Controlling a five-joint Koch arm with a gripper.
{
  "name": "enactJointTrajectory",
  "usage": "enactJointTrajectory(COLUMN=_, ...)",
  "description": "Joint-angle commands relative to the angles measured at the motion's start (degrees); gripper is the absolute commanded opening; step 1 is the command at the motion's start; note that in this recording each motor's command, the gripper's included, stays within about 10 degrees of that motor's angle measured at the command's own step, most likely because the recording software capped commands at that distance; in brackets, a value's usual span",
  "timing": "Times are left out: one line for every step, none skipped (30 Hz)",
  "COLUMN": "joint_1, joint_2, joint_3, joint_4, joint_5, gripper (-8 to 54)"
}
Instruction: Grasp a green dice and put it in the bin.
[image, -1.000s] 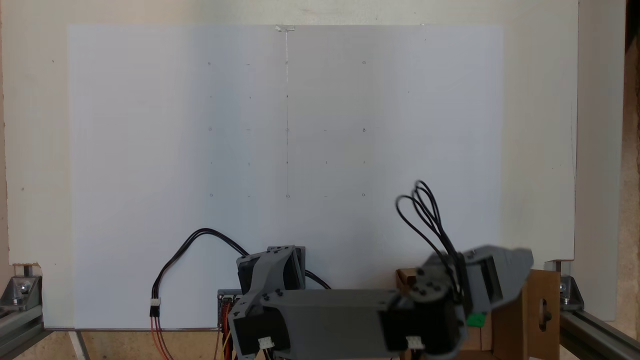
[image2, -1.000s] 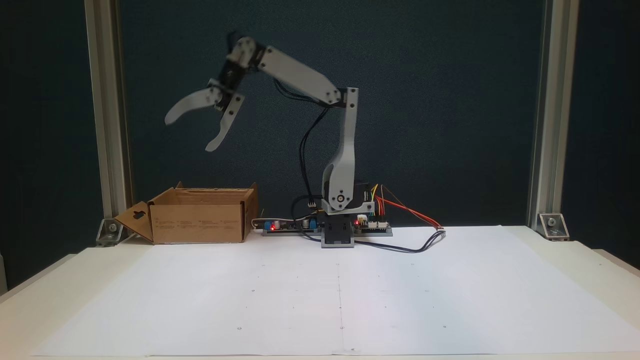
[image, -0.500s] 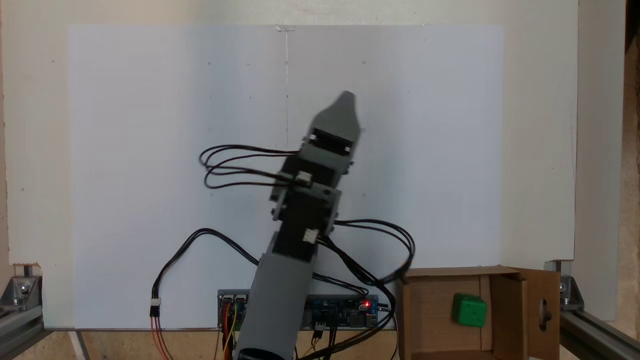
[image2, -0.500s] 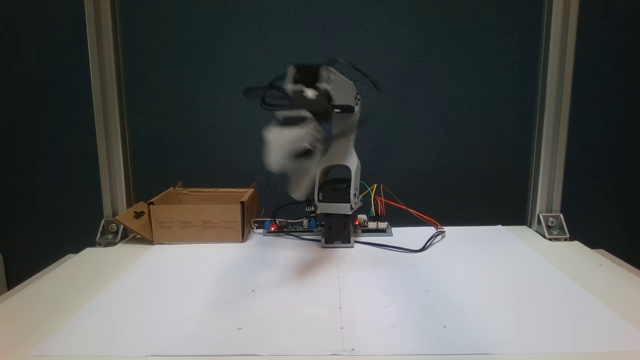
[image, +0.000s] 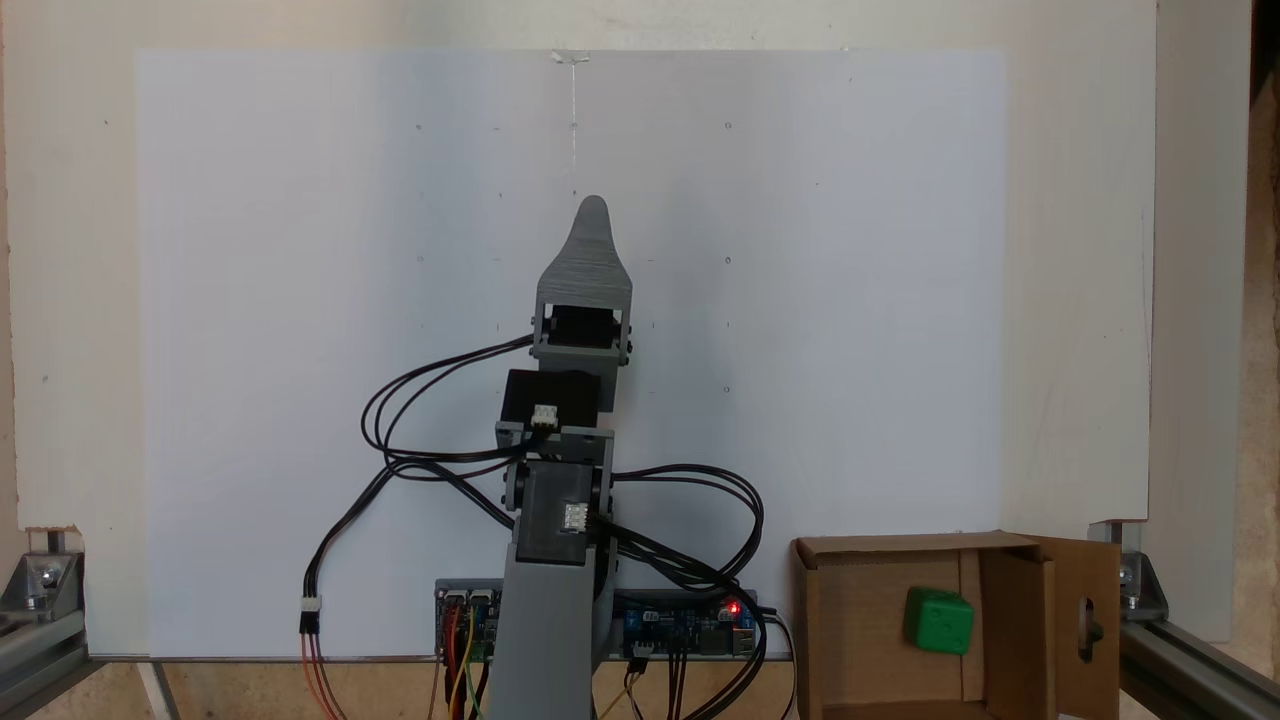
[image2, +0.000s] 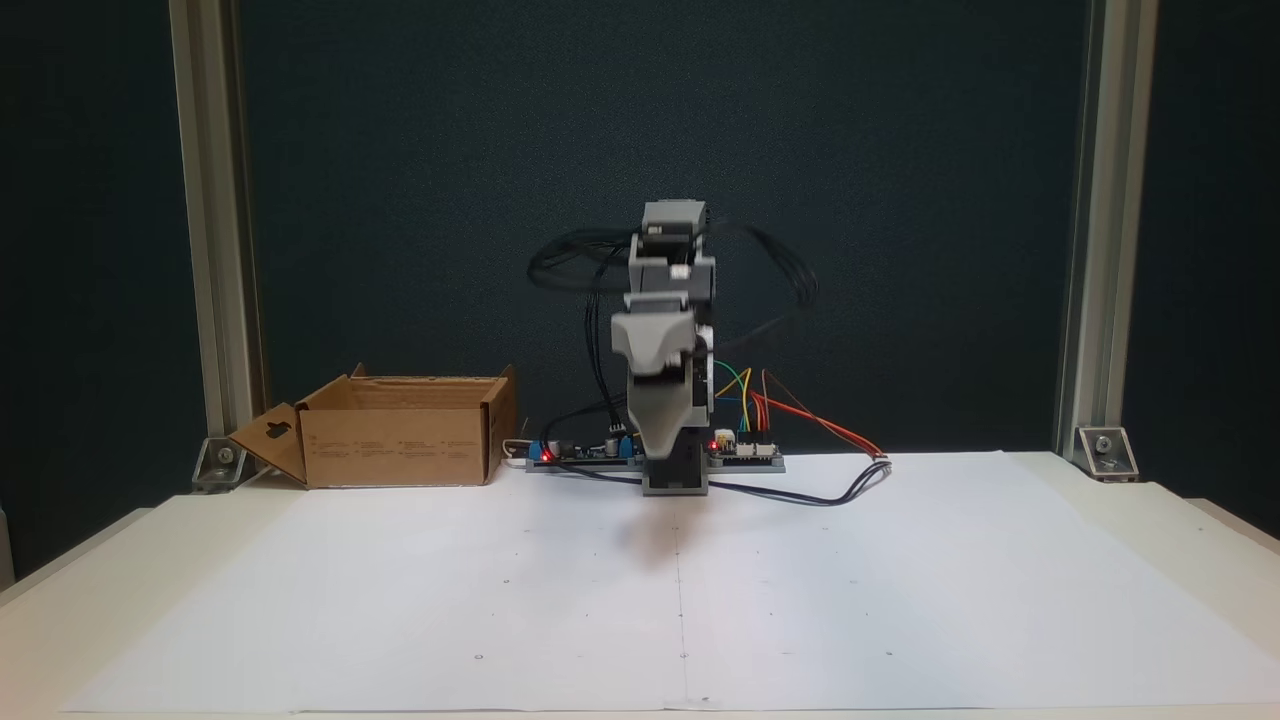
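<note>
One camera looks straight down; another faces the arm (image2: 665, 340) frontally.

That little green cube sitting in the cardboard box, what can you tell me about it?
The green dice is a small, bright green cube with rounded edges, plastic by its look. Faint pips of the same green show on its faces. It lies inside the open brown cardboard bin, on the floor and turned slightly askew to the walls. Nothing else touches it. In the fixed view from the front, the bin's wall hides it.
</note>
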Motion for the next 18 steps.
enactJointTrajectory(joint_1=-0.6, joint_2=5.4, joint_3=1.1, joint_4=-9.4, joint_5=1.9, gripper=45.0)
enactJointTrajectory(joint_1=-0.7, joint_2=5.8, joint_3=3.2, joint_4=-11.9, joint_5=1.8, gripper=45.0)
enactJointTrajectory(joint_1=-0.7, joint_2=6.2, joint_3=5.4, joint_4=-14.5, joint_5=1.8, gripper=44.8)
enactJointTrajectory(joint_1=-0.7, joint_2=6.6, joint_3=7.7, joint_4=-17.0, joint_5=1.8, gripper=44.6)
enactJointTrajectory(joint_1=-0.7, joint_2=6.6, joint_3=9.9, joint_4=-19.5, joint_5=1.8, gripper=44.5)
enactJointTrajectory(joint_1=-0.7, joint_2=6.6, joint_3=12.0, joint_4=-22.2, joint_5=1.8, gripper=44.4)
enactJointTrajectory(joint_1=-0.8, joint_2=6.6, joint_3=13.8, joint_4=-24.7, joint_5=1.8, gripper=44.3)
enactJointTrajectory(joint_1=-0.9, joint_2=6.6, joint_3=15.6, joint_4=-27.1, joint_5=1.8, gripper=44.0)
enactJointTrajectory(joint_1=-1.0, joint_2=6.6, joint_3=17.1, joint_4=-29.4, joint_5=1.8, gripper=43.9)
enactJointTrajectory(joint_1=-1.3, joint_2=6.6, joint_3=18.5, joint_4=-31.9, joint_5=1.7, gripper=43.9)
enactJointTrajectory(joint_1=-1.8, joint_2=6.6, joint_3=19.9, joint_4=-34.1, joint_5=1.7, gripper=43.9)
enactJointTrajectory(joint_1=-1.8, joint_2=6.6, joint_3=20.7, joint_4=-36.7, joint_5=1.7, gripper=43.9)
enactJointTrajectory(joint_1=-2.0, joint_2=6.6, joint_3=21.4, joint_4=-39.1, joint_5=1.7, gripper=43.9)
enactJointTrajectory(joint_1=-2.2, joint_2=6.6, joint_3=21.8, joint_4=-41.3, joint_5=1.6, gripper=43.8)
enactJointTrajectory(joint_1=-2.4, joint_2=6.6, joint_3=22.3, joint_4=-43.8, joint_5=1.6, gripper=43.9)
enactJointTrajectory(joint_1=-2.9, joint_2=6.6, joint_3=22.9, joint_4=-46.0, joint_5=1.6, gripper=43.9)
enactJointTrajectory(joint_1=-3.3, joint_2=6.7, joint_3=23.4, joint_4=-48.5, joint_5=1.6, gripper=43.9)
enactJointTrajectory(joint_1=-3.5, joint_2=6.7, joint_3=23.6, joint_4=-51.0, joint_5=1.5, gripper=43.9)
